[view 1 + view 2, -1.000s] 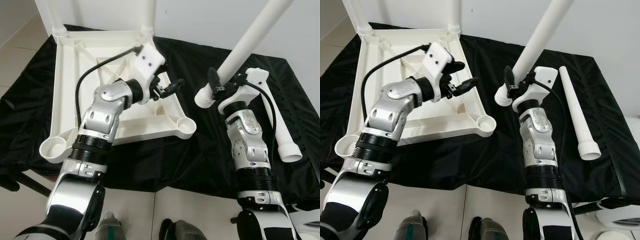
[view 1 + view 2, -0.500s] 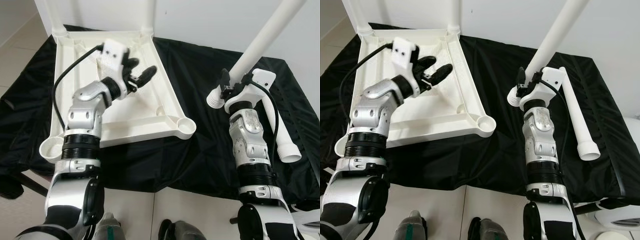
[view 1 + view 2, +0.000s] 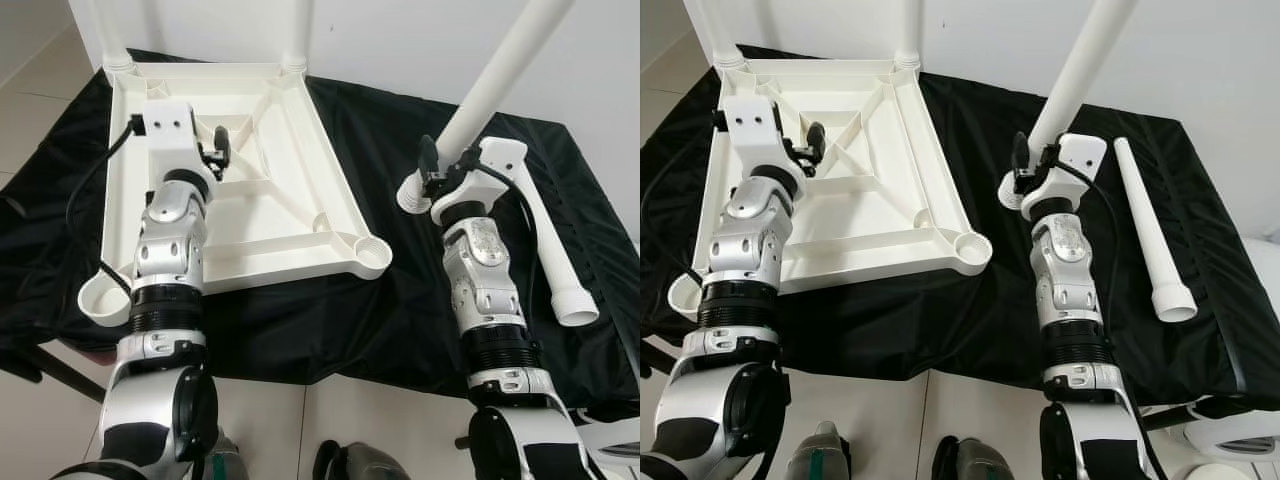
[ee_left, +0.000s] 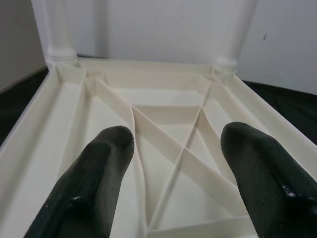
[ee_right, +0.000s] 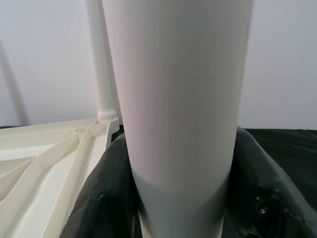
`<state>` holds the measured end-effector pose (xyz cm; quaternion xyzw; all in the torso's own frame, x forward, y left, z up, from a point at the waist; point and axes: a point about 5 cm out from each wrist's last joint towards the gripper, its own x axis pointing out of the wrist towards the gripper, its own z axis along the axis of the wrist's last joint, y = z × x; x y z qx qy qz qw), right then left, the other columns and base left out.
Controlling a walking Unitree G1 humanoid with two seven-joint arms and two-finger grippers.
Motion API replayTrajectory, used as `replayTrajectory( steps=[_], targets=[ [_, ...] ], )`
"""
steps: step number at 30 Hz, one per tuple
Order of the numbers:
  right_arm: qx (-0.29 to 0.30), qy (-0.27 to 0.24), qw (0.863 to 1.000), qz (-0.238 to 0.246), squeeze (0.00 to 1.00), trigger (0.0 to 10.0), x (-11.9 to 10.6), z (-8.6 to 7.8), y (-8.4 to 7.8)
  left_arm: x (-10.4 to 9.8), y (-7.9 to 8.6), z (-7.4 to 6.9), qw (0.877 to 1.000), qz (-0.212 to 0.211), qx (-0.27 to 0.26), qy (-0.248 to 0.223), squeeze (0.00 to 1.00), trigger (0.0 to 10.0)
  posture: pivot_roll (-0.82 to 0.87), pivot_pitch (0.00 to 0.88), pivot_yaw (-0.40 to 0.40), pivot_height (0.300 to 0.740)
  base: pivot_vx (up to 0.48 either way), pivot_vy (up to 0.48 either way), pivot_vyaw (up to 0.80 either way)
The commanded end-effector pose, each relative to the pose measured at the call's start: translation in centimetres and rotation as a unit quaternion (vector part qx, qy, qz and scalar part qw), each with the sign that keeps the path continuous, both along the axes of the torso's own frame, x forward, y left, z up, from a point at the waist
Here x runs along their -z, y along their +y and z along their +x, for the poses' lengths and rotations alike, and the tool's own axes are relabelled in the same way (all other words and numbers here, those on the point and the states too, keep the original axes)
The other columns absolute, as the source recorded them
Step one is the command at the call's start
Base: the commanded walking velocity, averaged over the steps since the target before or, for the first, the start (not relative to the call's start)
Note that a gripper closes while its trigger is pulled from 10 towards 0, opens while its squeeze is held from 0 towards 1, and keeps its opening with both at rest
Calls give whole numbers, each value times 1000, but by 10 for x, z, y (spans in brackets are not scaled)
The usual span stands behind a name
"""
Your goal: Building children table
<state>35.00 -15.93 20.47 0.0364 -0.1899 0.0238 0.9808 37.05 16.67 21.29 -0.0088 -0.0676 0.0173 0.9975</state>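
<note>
While the white tabletop (image 3: pixel 250 170) lies upside down on a black cloth (image 3: pixel 400 290), its ribbed underside facing up, the left gripper (image 4: pixel 173 163) hovers over the left part of that underside with its two black fingers (image 4: pixel 94 183) spread apart and nothing between them. Two white legs (image 3: pixel 908 30) already stand upright in the sockets at the far corners of the tabletop, while the near right corner socket (image 3: pixel 372 257) and the near left corner socket (image 3: pixel 103 298) are open cups with no leg in them.

To the right of the tabletop, above the cloth, the right gripper (image 3: pixel 1035 175) is clamped on a third white leg (image 3: pixel 500 70). It grips the leg near its ribbed lower end, and the leg slants up and away to the right. In the right wrist view the leg (image 5: pixel 178 109) sits tight between the two black fingers (image 5: pixel 106 198). That lower end is near the tabletop's right edge but apart from it.

A fourth leg (image 3: pixel 1150 235) lies flat on the cloth at the far right, its wide end toward the robot.
</note>
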Motion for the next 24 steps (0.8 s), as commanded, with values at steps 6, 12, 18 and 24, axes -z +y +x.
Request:
replayTrajectory(
  steps=[6, 12, 18, 24],
  targets=[
    [20, -14, 1000, -6, 0, 10000, 4, -6, -7, 1, -15, -11, 998, 55, 13, -33, 0, 10000, 69, 0, -69, 740, 0, 0, 0],
    [24, -13, 999, -26, 0, 10000, 12, -13, -5, 9, -27, -18, 998, 34, 32, -38, 0, 10000, 53, 0, -63, 740, 0, 0, 0],
    [17, -14, 999, -33, 0, 10000, 15, -14, 0, 9, -40, -20, 996, 43, 63, -50, 0, 10000, 55, 0, -66, 740, 0, 0, 0],
    [17, -16, 999, -35, 0, 10000, 15, -12, 3, 9, -42, -21, 995, 40, 68, -53, 0, 10000, 56, 0, -63, 740, 0, 0, 0]
  ],
)
